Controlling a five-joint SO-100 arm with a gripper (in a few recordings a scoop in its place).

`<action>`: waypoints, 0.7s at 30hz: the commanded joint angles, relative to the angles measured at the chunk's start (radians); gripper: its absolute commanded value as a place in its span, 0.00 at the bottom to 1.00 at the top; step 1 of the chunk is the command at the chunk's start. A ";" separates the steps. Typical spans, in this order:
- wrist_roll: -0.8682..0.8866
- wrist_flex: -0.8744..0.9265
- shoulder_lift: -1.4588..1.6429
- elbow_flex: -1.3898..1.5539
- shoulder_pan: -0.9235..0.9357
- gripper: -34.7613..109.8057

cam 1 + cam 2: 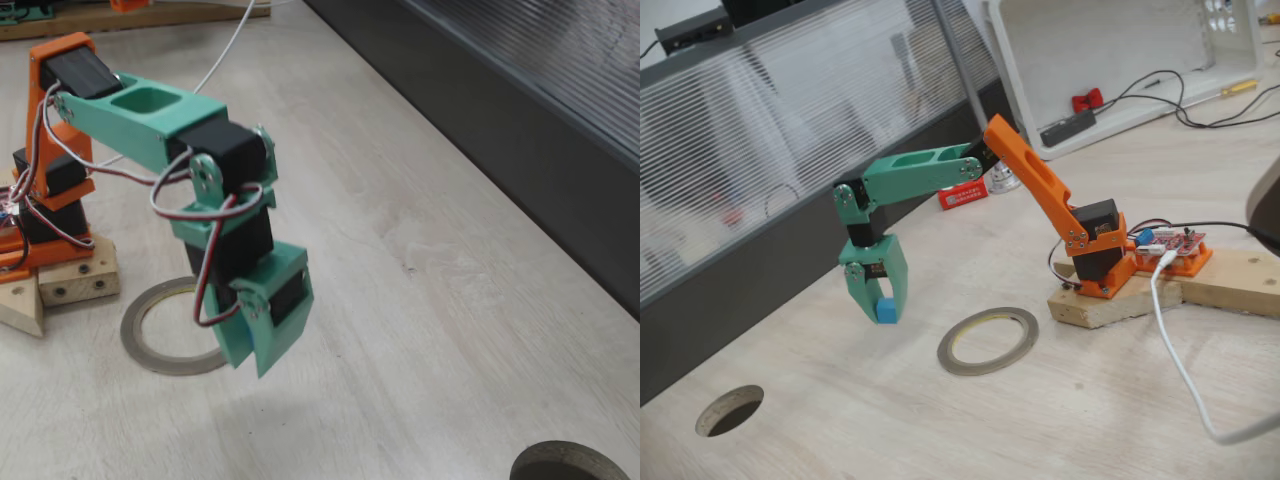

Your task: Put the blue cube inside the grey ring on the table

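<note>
The small blue cube [885, 310] hangs a little above the table [890, 420], held between the green fingers of my gripper [881, 306], which is shut on it. The thin grey ring [944, 353] lies flat on the table to the right of the cube, apart from it, between the gripper and the arm's base. In a fixed view from the other side, my gripper [250, 362] points down beside the grey ring [136, 336]. There the fingers hide the cube, and the arm covers part of the ring.
A dark round hole [730, 410] sits in the table at the near left, seen also as a dark round ring [570, 462]. A dark ribbed wall panel [520, 110] borders the table. The orange base [1105, 255] stands on wooden blocks, with a white cable [1175, 360] nearby.
</note>
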 commanded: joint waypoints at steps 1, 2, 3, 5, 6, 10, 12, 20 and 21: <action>0.008 0.006 0.071 -0.006 0.008 0.24; 0.008 0.006 0.071 -0.006 0.006 0.24; 0.005 0.006 0.071 -0.006 0.006 0.24; 0.006 0.006 0.078 0.029 0.006 0.24; 0.006 0.006 0.094 0.067 0.006 0.24; 0.003 0.006 0.244 0.268 0.006 0.24; 0.006 0.006 0.322 0.364 0.006 0.24; 0.008 0.006 0.515 0.638 0.006 0.24; 0.008 0.006 0.532 0.664 0.006 0.24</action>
